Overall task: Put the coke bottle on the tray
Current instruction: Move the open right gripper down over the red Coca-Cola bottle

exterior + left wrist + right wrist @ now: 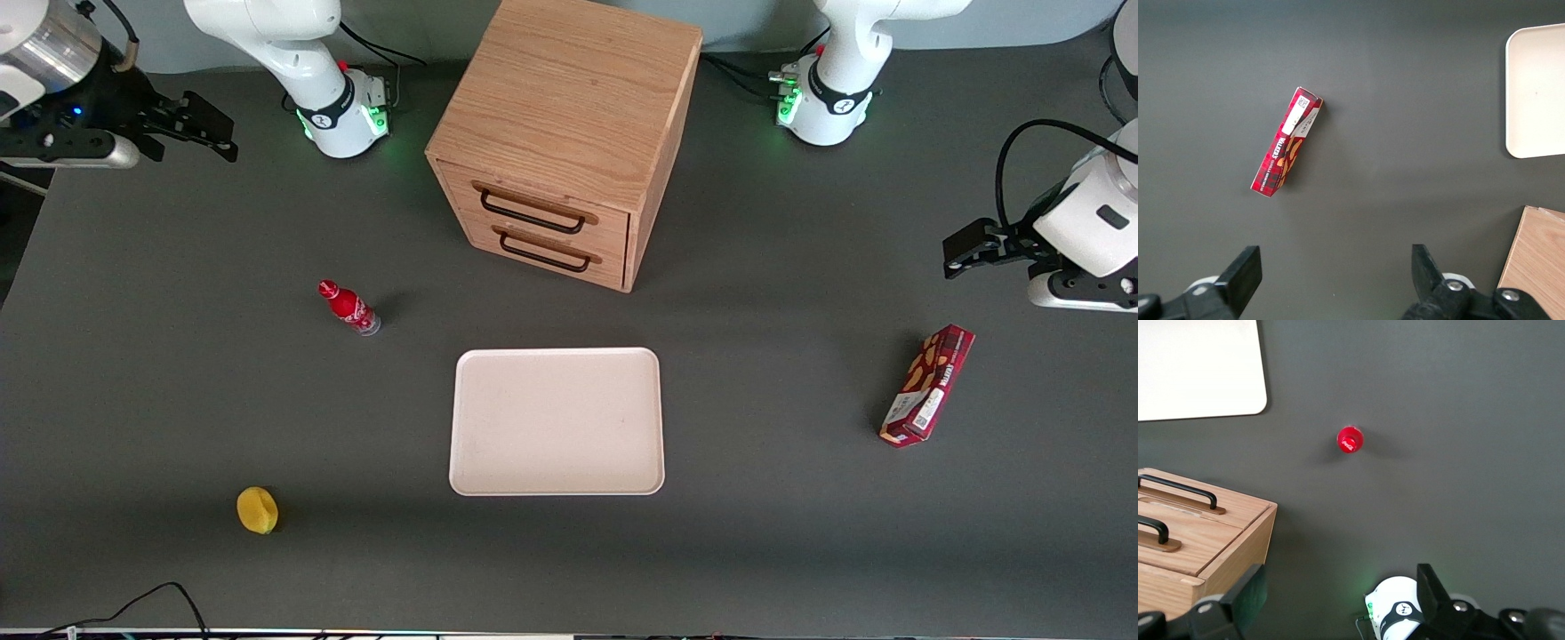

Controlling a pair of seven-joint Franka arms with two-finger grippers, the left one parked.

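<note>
So far nothing of the task is done. Nearest the front camera lies a yellow fruit (257, 510); farther from the camera, the tray (556, 420) sits bare on the table (782, 551). Farther again, the coke bottle (348, 308) stands upright on the table, apart from the tray and toward the working arm's end, nearer the camera than the wooden drawer cabinet (564, 133). The gripper (191, 124) hangs high, well apart from the bottle, fingers spread wide and holding nothing. Approach, grasp, carry and release all remain.

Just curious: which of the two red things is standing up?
The coke bottle, upright beside the tray; the snack box lies flat. The hand hangs above the table.
</note>
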